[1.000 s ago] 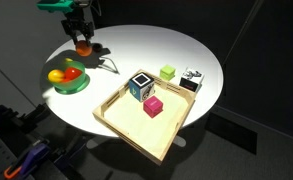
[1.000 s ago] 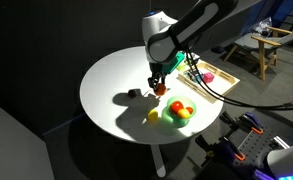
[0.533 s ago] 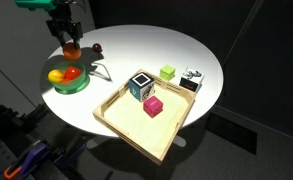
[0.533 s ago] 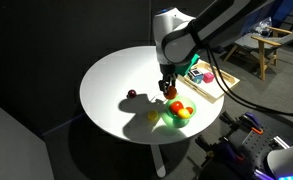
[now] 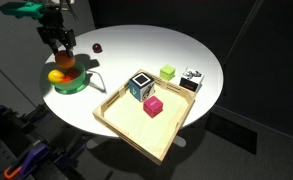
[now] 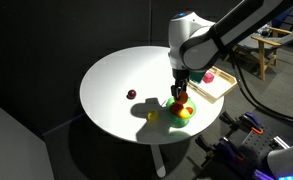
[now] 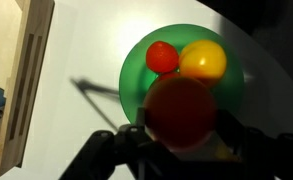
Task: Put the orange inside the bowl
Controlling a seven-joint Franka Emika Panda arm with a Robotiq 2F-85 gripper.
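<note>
The hand [image 7: 179,128], its fingers closed on the orange [image 7: 182,105], holds it just above the green bowl [image 7: 134,62] beside the yellow fruit [image 7: 204,58] and red fruit [image 7: 162,57], so a release should drop it inside rather than on the counter [image 7: 81,40].

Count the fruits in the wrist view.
3: red fruit and yellow fruit in the bowl, the orange in the claw above it; more may be hidden underneath.

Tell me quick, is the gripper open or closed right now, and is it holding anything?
The gripper: closed on the orange, holding it above the green bowl.
</note>
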